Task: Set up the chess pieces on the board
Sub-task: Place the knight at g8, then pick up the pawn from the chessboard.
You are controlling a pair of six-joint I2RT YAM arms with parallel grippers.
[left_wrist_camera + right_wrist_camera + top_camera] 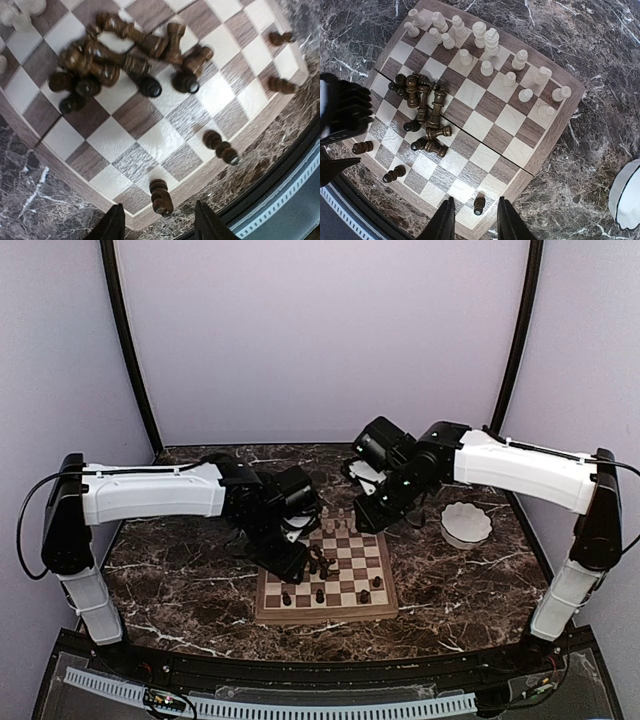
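Cream pieces (485, 50) are ranged upright in two rows along the far side of the board (560, 125), away from the arm bases. Dark pieces (422, 107) are heaped near the board's middle, toward its left. Most are toppled on their sides, with long axes crossed in several directions. A few dark ones (320, 595) are stood singly along the near edge. The left gripper (160, 225) is held open and empty over the near rim. The right gripper (474, 225) is likewise spread with nothing held, and a lone dark piece (479, 204) is seen just ahead of it. A white bowl (467, 524) is set right of the board.
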